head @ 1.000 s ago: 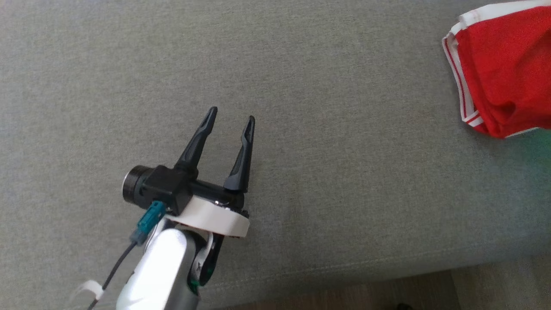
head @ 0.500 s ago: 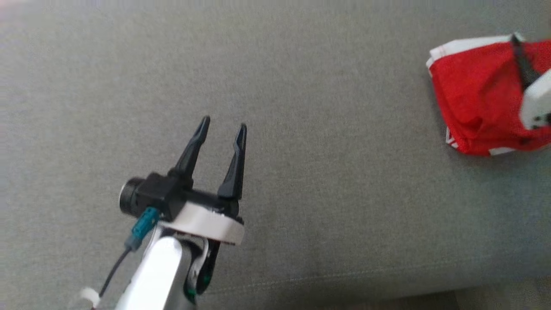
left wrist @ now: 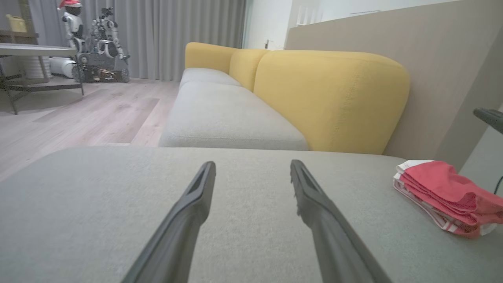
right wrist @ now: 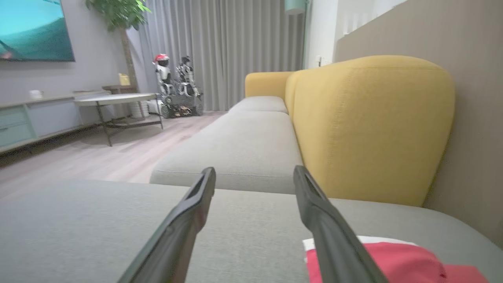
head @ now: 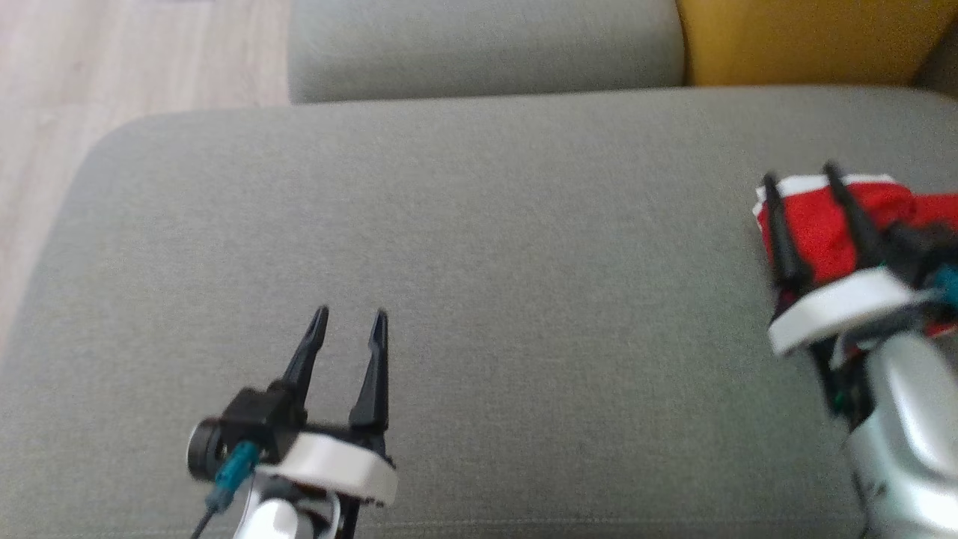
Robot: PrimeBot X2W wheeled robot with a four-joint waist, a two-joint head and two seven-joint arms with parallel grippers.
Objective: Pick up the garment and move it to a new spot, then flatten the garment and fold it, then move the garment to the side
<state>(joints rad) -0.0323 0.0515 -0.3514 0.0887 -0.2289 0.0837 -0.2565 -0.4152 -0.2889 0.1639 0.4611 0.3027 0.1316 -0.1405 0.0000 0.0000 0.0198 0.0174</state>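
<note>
The garment [head: 823, 228] is red with white striped trim, folded into a small stack at the right end of the grey sofa seat [head: 479, 247]. The left wrist view has the garment [left wrist: 444, 196] at far right. My right gripper [head: 799, 178] hovers over it, open, with nothing between its fingers; in its own view the garment [right wrist: 389, 261] lies low, under the right finger. My left gripper [head: 350, 317] stands open over bare cushion at the lower left, well apart from the garment.
A yellow backrest [head: 808, 37] rises behind the seat, and a second grey cushion [head: 479, 45] adjoins its far side. Wooden floor [head: 90, 82] lies past the seat's rounded left corner. A round table [right wrist: 114, 100] and parked robots [right wrist: 175, 84] stand across the room.
The head camera has tilted up, so the whole picture has shifted. My right gripper has come into sight over the garment and stands open; the garment now rests on the seat.
</note>
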